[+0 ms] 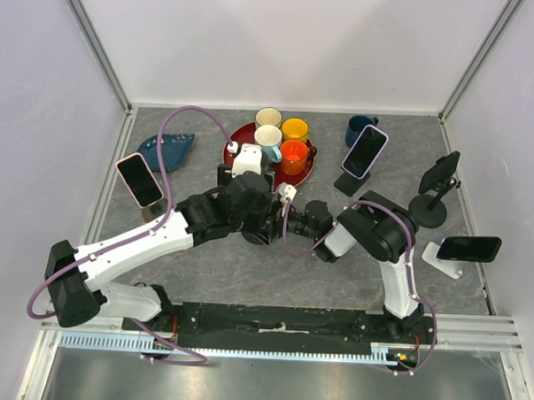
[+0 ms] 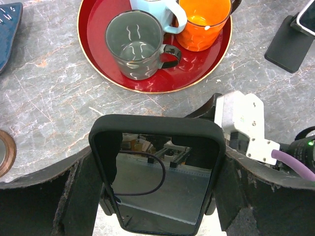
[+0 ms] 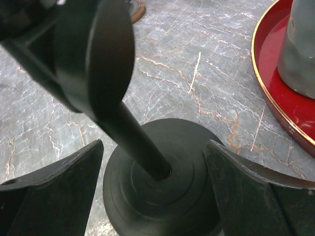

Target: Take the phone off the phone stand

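Right now the phone (image 2: pixel 157 167), in a black case with its dark screen turned to the left wrist camera, stands between the two fingers (image 2: pixel 74 201) of the left tool (image 2: pixel 157 201). Those jaws are spread wide, one finger close at each long edge of the phone; whether they press on it or only flank it I cannot tell. Beyond the phone, on the grey marbled counter (image 2: pixel 44 103), lies a red tray (image 2: pixel 209 69) carrying a grey mug (image 2: pixel 135 44), an orange mug (image 2: pixel 204 22) and a pale blue mug (image 2: pixel 160 10). The right tool (image 3: pixel 155 196) is down at the foot of the phone stand (image 3: pixel 162 211), its jaws wide open and set astride the round black base; the fingers (image 3: pixel 54 196) seem to meet the base's rim, though the close view blurs that edge. The stand's thin stem rises tilted from the middle of the base to a round black head at the upper left of the right wrist view. From above, both arms meet at mid-counter, just in front of the tray, with other phones (image 1: pixel 140 179) well apart at the left and right sides
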